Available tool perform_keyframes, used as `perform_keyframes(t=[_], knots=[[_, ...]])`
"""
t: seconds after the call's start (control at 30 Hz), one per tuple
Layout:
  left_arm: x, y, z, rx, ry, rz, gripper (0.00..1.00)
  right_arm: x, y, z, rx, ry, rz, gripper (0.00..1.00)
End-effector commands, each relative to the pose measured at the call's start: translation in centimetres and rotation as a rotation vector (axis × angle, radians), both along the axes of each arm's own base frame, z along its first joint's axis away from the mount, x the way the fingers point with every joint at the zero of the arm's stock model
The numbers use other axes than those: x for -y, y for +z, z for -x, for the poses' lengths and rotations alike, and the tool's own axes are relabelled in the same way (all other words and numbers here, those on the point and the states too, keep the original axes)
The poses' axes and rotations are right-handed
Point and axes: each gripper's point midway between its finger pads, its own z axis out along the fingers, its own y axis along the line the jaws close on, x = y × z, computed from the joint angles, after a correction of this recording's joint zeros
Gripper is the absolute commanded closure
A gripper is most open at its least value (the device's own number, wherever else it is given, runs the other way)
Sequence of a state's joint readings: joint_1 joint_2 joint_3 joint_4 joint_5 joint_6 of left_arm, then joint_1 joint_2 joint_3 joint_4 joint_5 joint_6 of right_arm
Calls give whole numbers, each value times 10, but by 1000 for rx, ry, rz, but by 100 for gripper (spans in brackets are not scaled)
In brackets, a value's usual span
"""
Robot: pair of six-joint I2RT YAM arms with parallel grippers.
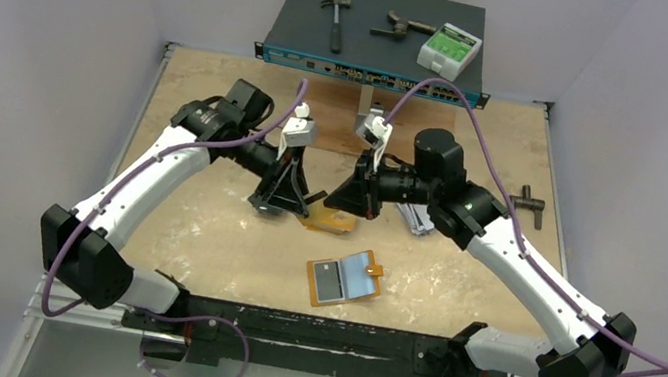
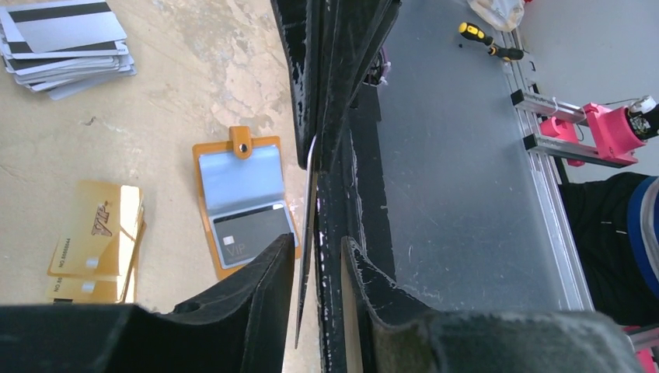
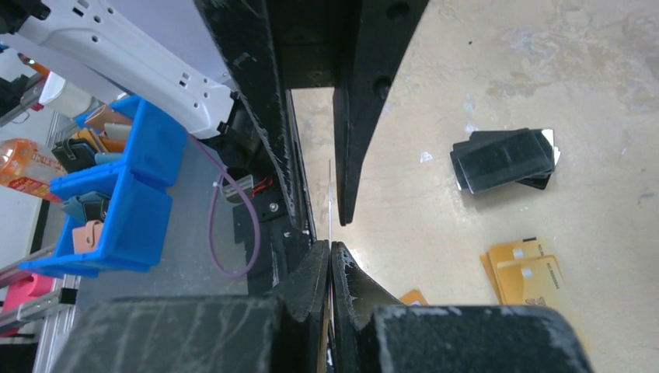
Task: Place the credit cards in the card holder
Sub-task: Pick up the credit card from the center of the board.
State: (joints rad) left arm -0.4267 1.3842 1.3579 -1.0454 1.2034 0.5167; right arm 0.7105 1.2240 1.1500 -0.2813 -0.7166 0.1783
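My right gripper (image 1: 333,199) (image 3: 331,249) is shut on a thin credit card (image 3: 329,194) held edge-on above the table. The same card (image 2: 308,202) hangs between the fingers of my left gripper (image 1: 284,207) (image 2: 319,249), whose jaws stand apart with a gap on each side. The orange card holder (image 1: 343,277) (image 2: 245,202) lies open on the table near the front edge, a dark card (image 2: 252,233) in one sleeve. Yellow-orange cards (image 2: 97,241) (image 3: 528,272) and a silver-grey stack (image 2: 66,47) (image 1: 418,220) lie loose on the table.
A dark flat stack (image 3: 505,159) lies to the left of the yellow cards. At the back, a network switch (image 1: 374,38) carries a hammer (image 1: 336,19), pliers (image 1: 401,25) and a white box (image 1: 449,49). A T-handle tool (image 1: 528,204) lies at the right edge.
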Motion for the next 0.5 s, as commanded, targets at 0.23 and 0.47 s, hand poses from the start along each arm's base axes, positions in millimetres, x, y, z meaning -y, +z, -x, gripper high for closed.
perform_keyframes(t=[0.23, 0.47], knots=[[4, 19, 7, 51, 1, 69, 100, -8, 19, 2, 73, 26, 7, 96], [10, 28, 1, -121, 68, 139, 100, -3, 41, -15, 93, -162, -169, 33]])
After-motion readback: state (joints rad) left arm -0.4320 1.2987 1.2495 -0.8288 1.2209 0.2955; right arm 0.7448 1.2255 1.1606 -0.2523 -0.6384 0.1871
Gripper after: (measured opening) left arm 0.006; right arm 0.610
